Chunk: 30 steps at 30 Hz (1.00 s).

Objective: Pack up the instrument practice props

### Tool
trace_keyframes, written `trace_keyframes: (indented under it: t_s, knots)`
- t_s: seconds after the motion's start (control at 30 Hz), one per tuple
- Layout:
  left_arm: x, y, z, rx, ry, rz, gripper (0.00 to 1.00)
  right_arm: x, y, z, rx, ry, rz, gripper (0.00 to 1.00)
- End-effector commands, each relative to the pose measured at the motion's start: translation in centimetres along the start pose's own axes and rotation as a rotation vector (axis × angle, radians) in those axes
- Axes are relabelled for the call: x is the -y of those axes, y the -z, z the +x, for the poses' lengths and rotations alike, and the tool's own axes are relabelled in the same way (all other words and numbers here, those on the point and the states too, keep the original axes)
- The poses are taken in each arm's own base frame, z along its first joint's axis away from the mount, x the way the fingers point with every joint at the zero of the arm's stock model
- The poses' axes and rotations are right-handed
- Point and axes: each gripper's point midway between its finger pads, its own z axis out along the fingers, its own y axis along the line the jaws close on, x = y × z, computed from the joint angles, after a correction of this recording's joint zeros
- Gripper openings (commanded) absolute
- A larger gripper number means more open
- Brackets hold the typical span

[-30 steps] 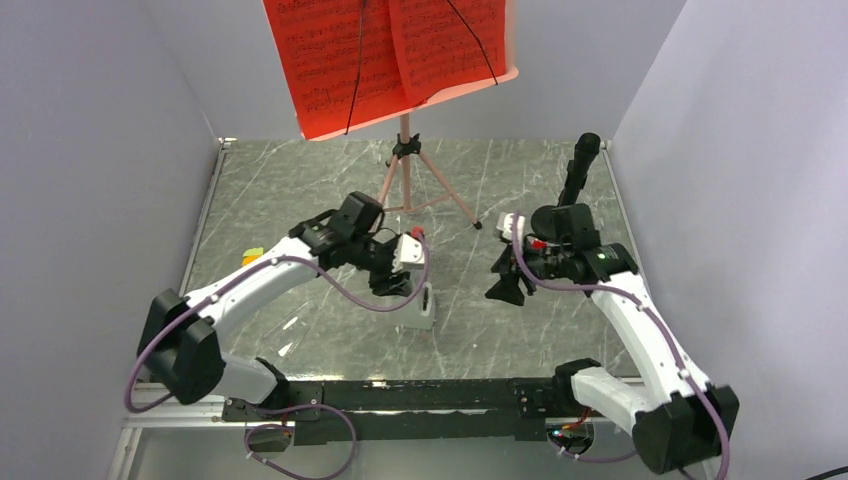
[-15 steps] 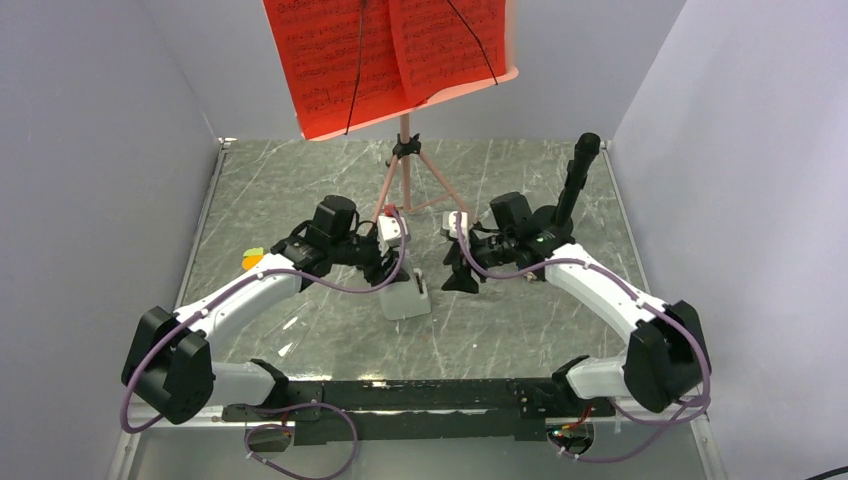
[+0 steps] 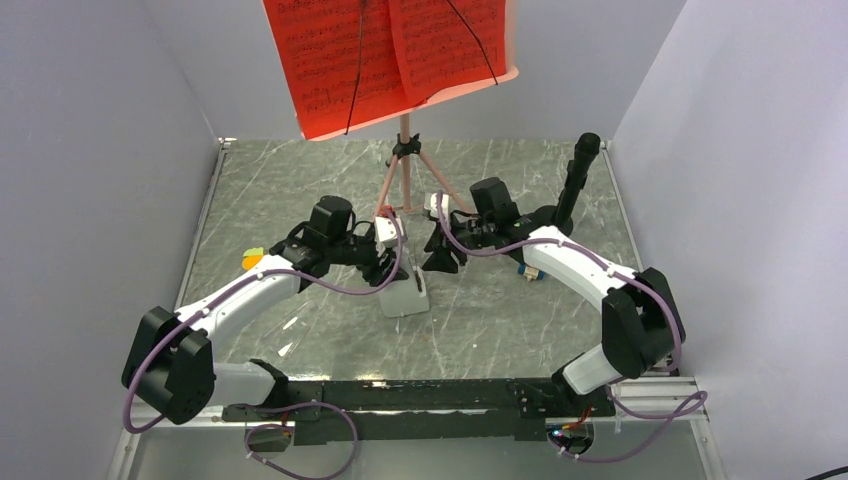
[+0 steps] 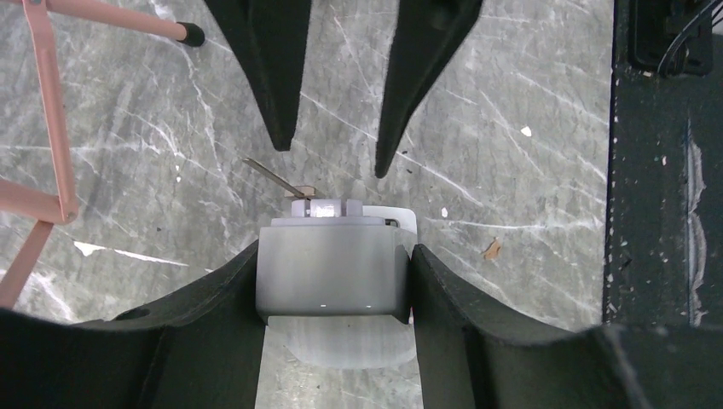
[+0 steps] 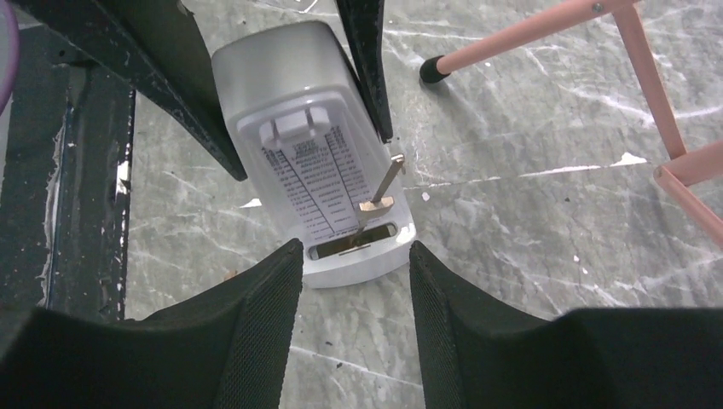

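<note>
The pink music stand (image 3: 405, 175) stands at the back centre and carries red sheet-music pages (image 3: 385, 55). The small white metronome (image 3: 406, 296) stands on the marble table, its pendulum tilted. My left gripper (image 3: 388, 272) is shut on its upper part; the left wrist view shows the metronome (image 4: 328, 273) clamped between the gripper's (image 4: 334, 256) fingers. My right gripper (image 3: 441, 263) is open and empty, just right of the metronome. In the right wrist view the gripper (image 5: 354, 281) faces the metronome's scale face (image 5: 315, 192) without touching it.
Pink tripod legs (image 4: 47, 128) lie close behind both grippers, also seen in the right wrist view (image 5: 656, 94). Multicoloured toy blocks (image 3: 252, 259) sit by the left arm. A black post (image 3: 577, 180) stands back right. A small blue-yellow item (image 3: 527, 271) lies under the right arm. Walls enclose three sides.
My right arm has swung left and away from the near edge, closing in on the metronome. My left gripper slid the metronome slightly farther back, then held still.
</note>
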Motion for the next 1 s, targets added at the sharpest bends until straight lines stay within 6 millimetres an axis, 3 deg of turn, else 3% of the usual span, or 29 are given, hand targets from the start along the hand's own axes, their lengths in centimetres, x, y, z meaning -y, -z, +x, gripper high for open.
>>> trace_keyframes:
  t_s: [0.0,0.23,0.97]
  knots:
    - [-0.6,0.4,1.2,-0.047,-0.115,-0.002,0.01,-0.2,-0.2,-2.5,0.051,0.104,-0.055,0.5]
    - [-0.9,0.3,1.2,-0.048,-0.15,0.005,0.01,-2.5,-0.8,-1.9,0.013,0.237,-0.137,0.49]
    - [-0.6,0.7,1.9,-0.079,-0.208,0.027,0.01,-1.6,-1.4,-0.7,-0.024,0.229,-0.066,0.37]
